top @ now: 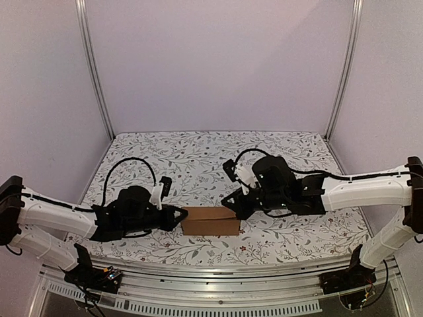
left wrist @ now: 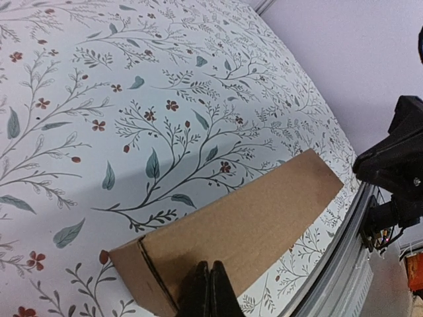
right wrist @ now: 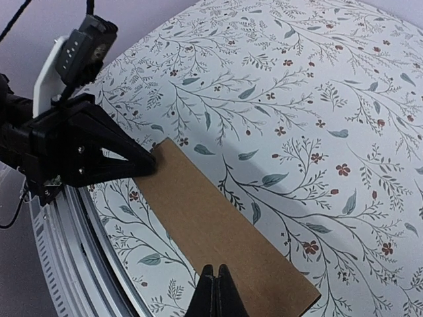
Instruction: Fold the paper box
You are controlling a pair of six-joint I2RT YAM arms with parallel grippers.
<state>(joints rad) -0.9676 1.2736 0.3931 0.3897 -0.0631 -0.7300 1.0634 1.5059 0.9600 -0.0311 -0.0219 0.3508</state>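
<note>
**Paper box with the left claw at one end and the right claw above.** The paper box (top: 210, 221) lies as a closed, flattish brown carton on the floral bench (top: 198, 162), near its front edge and midway between the arms. Its long axis runs left to right.

The left claw (top: 182, 218) meets the carton's left end and the right claw (top: 235, 209) moves above its right end. The left contact probably serves to keep the light cardboard from sliding while an end is pressed home.

In each wrist view the fingers (left wrist: 198, 290) stand together with no gap between them, so both claws are closed. This presents a narrow tip suited to pushing rather than grasping. Whether the left tip merely presses the cardboard or nips a thin flap edge cannot be settled, since the contact sits at the very bottom of the left wrist view.

Judged from the carton's squared shape and the absence of visible loose flaps, the folding appears nearly complete. Uneven pressure from one side could skew or tip the carton.
</note>
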